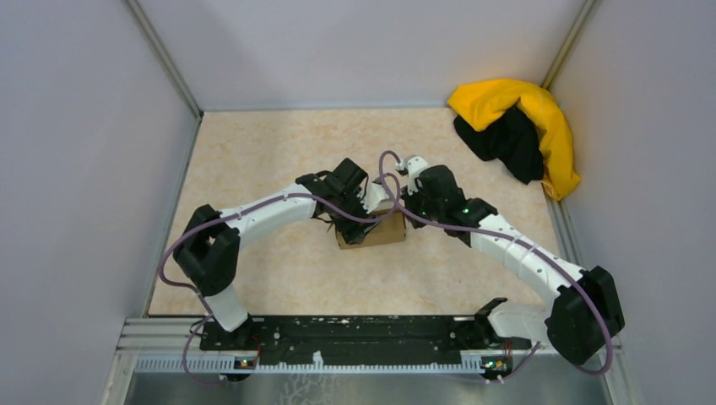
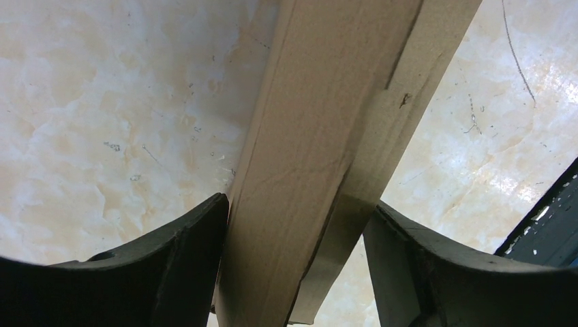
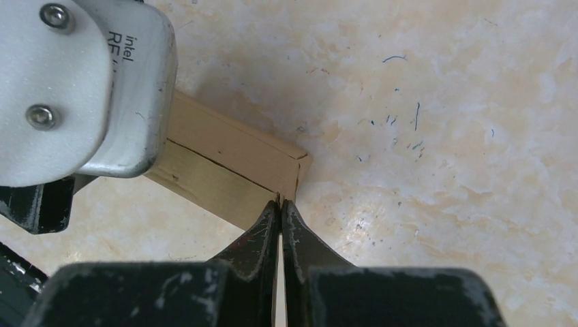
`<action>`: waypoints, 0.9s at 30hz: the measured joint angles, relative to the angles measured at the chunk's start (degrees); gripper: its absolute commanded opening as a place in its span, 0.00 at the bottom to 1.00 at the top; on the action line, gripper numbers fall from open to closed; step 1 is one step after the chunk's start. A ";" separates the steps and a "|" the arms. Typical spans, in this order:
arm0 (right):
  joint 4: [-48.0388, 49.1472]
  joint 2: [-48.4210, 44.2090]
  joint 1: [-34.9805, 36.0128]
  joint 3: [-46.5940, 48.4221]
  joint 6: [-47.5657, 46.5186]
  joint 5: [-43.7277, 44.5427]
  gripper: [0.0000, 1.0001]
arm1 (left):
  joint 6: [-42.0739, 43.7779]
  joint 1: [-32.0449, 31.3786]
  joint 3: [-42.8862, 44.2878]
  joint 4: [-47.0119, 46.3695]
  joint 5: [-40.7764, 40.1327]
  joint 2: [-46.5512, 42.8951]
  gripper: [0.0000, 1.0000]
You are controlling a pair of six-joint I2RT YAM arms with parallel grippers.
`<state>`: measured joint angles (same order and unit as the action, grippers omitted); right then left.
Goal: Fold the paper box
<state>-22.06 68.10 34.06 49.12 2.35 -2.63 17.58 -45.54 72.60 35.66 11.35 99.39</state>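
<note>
The paper box (image 1: 380, 234), plain brown cardboard folded into a small rectangular shape, lies in the middle of the table between both arms. My left gripper (image 1: 356, 218) comes down on it from the left. In the left wrist view the box (image 2: 320, 102) fills the space between the wide-set fingers of the left gripper (image 2: 300, 204), the left pad flat against one wall and the right pad against a loose flap. My right gripper (image 3: 281, 204) is shut, its joined tips touching the near corner of the box (image 3: 225, 160), with a thin cardboard edge visible between them.
A yellow-and-black cloth heap (image 1: 515, 126) lies in the back right corner. Grey walls enclose the tabletop on three sides. The left wrist's camera housing (image 3: 82, 82) fills the upper left of the right wrist view, close over the box.
</note>
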 measured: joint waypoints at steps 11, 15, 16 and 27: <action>-1.62 2.58 0.00 2.14 3.63 0.04 0.00 | -1.07 -0.50 1.53 1.09 -1.03 0.96 0.76; -2.23 3.48 0.00 3.37 5.35 0.07 0.00 | -1.44 -0.70 1.77 1.31 -1.42 1.11 0.76; -2.40 3.65 0.00 3.61 5.73 0.07 0.00 | -1.49 -0.74 1.79 1.36 -1.53 1.11 0.76; -4.37 6.25 0.00 6.19 9.07 -0.11 0.00 | -1.95 -1.20 2.67 1.88 -1.97 1.53 0.75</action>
<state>-26.44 74.35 34.06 55.31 11.42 -2.74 15.64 -46.74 75.26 37.54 9.39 100.92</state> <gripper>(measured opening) 0.007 0.758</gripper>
